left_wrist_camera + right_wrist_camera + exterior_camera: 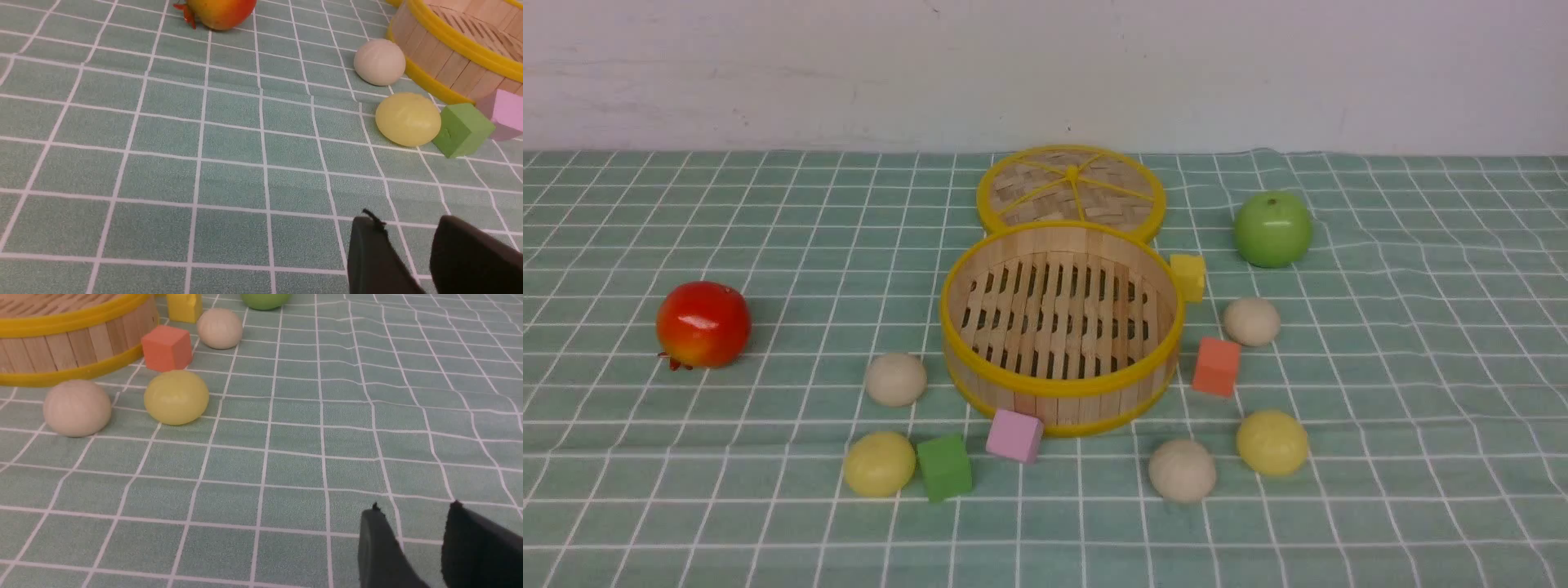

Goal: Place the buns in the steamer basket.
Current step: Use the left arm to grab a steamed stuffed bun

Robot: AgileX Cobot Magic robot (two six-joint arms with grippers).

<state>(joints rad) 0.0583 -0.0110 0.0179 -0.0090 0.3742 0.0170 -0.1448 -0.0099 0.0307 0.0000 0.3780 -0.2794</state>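
Checked cloth (686,506) spreads under the left gripper (408,222) and the right gripper (414,508). Each has its fingers apart, with only cloth showing in the gap.

Steamer basket (1059,327): upright, ahead of both grippers, between their two sides. Lid (1072,189) lies flat just beyond it.

Red pomegranate (703,324) is far ahead of the left gripper. Green apple (1272,229) is far ahead of the right.

All five buns are on the cloth outside the basket.
- Ahead of left gripper: bun 1 (407,119), yellow, is the nearer. Bun 2 (379,62), beige, lies just beside the basket wall.
- Ahead of right gripper: bun 3 (176,397), yellow, and bun 4 (77,408), beige, are nearest. Bun 5 (220,328), beige, is farther off.

Green cube (461,128) sits against bun 1. Pink cube (504,112) and yellow cube (184,306) are at the wall, and orange cube (166,347) is just beside it.
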